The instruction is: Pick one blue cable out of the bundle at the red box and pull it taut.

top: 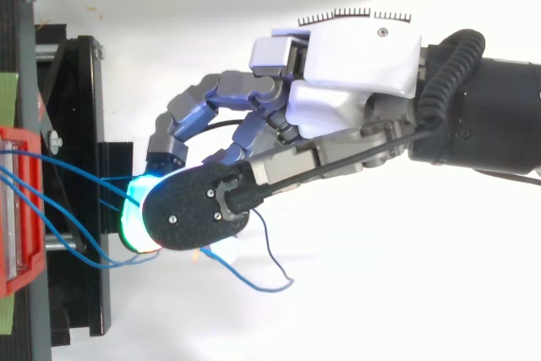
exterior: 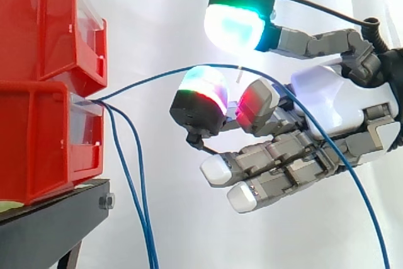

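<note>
The hand (top: 355,65) sits closest under my top camera. It comes in from the right and stretches level toward the stand (top: 84,124), stopping just short of the bins. From the side I see it level with the lower bin (exterior: 38,143), well clear of its front.

One blue cable (exterior: 157,75) leaves that bin's front lip, rises in a bow, passes over the hand and across its white palm, then drops off to the lower right. It curves along its whole run, so it is slack. I cannot tell whether the hand grips it or it merely lies across the hand.

Two other cables (exterior: 129,174) leave the same lip and hang straight down past the stand's edge. The upper bin (exterior: 44,23) is stacked on the lower one. I cannot see inside either.
</note>
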### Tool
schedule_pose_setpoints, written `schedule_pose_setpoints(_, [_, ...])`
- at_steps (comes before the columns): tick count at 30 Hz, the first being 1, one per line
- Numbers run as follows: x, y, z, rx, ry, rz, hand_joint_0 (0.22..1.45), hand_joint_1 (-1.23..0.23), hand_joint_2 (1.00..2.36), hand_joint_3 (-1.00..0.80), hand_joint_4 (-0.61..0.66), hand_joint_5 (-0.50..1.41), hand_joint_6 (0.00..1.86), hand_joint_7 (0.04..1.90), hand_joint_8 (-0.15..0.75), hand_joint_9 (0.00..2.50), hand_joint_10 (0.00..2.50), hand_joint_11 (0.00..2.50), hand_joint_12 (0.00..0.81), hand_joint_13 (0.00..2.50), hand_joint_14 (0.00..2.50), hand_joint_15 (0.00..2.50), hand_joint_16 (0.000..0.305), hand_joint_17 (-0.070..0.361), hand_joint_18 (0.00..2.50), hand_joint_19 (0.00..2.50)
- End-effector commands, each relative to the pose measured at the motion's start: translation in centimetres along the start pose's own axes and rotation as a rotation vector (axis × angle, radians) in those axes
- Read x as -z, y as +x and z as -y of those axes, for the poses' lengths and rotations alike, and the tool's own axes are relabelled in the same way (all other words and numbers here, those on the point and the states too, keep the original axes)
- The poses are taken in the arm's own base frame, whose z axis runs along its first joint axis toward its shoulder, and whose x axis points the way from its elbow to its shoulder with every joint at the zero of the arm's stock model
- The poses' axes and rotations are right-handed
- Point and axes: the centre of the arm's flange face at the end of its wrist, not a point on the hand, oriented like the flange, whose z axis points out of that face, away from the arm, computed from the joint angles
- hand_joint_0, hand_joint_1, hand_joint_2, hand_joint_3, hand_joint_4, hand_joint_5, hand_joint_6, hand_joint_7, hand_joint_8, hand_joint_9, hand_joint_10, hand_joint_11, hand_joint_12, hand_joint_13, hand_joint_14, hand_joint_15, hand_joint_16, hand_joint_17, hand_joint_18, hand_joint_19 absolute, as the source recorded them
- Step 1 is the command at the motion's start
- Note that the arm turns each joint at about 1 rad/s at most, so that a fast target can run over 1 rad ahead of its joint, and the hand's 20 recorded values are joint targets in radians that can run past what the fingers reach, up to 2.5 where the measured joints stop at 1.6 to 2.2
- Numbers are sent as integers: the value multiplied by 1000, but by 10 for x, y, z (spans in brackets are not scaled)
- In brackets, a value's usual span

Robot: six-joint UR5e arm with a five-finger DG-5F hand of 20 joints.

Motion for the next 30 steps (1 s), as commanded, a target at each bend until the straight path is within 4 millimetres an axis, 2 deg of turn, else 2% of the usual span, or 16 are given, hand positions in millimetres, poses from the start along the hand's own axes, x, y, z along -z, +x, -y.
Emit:
schedule_pose_setpoints(1, [0,0,0,0,-1,0,565,-692,1000,-500,159,-225,877,786,364,1146,12,1030,394,705,11,332,55,124,541,177])
schedule_pose_setpoints(12, [0,0,0,0,-1,2,645,-749,1001,-490,106,-227,883,811,338,1127,13,1065,381,709,11,332,54,120,545,154])
schedule_pose_setpoints(26, [0,0,0,0,0,-1,679,-763,1003,-462,-77,-242,894,801,300,1086,12,1066,369,694,11,331,51,116,528,158])
schedule_pose_setpoints(30, [0,0,0,1,2,-2,679,-759,1005,-445,-97,-243,894,805,294,1086,11,1070,367,693,11,334,51,115,527,165])
